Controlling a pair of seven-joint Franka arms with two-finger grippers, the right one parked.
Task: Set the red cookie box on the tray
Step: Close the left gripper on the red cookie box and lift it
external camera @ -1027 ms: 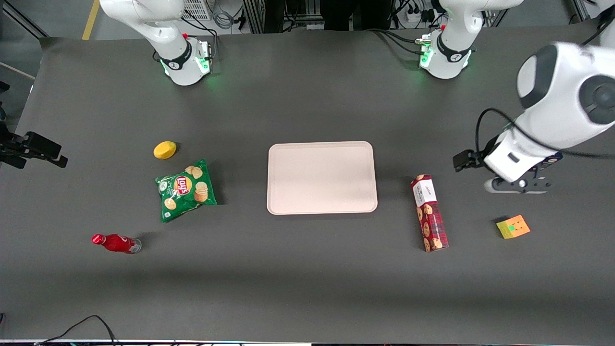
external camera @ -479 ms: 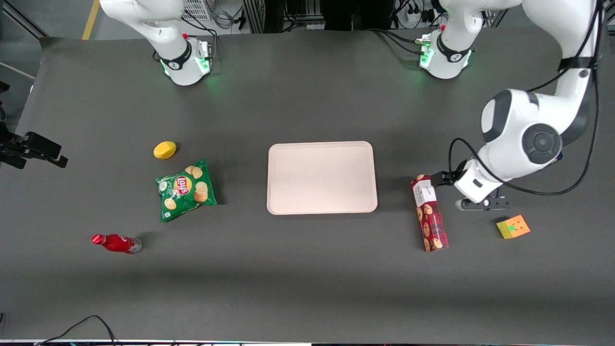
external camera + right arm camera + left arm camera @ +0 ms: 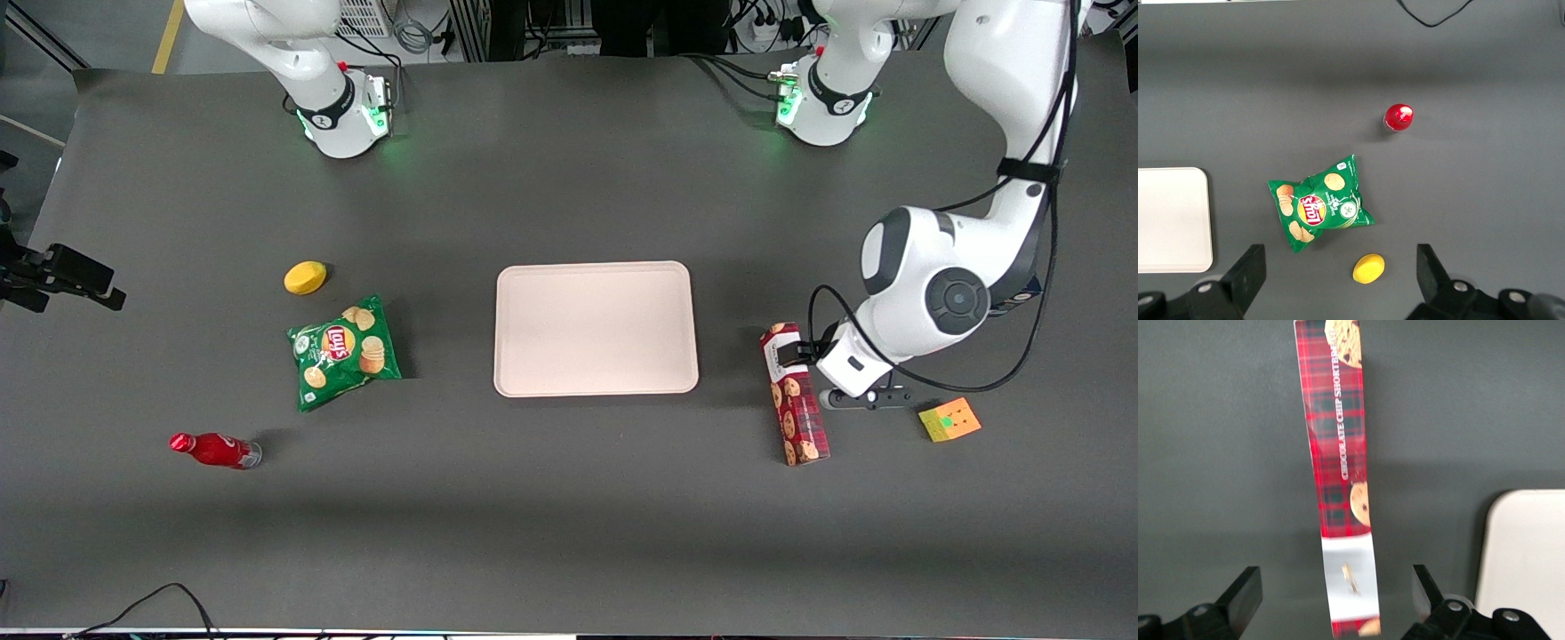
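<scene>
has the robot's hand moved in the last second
Yes. The hand, open, has come toward the tray and down nearer the table, from beside the colourful cube to over the red cookie box.

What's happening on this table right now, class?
The left arm's gripper hangs open above the white-label end of the red cookie box, its fingers straddling the carton without touching it. The box lies flat on the dark table, beside the empty tray, toward the working arm's end. Nothing has been lifted yet. A colored cube sits nearby.
</scene>
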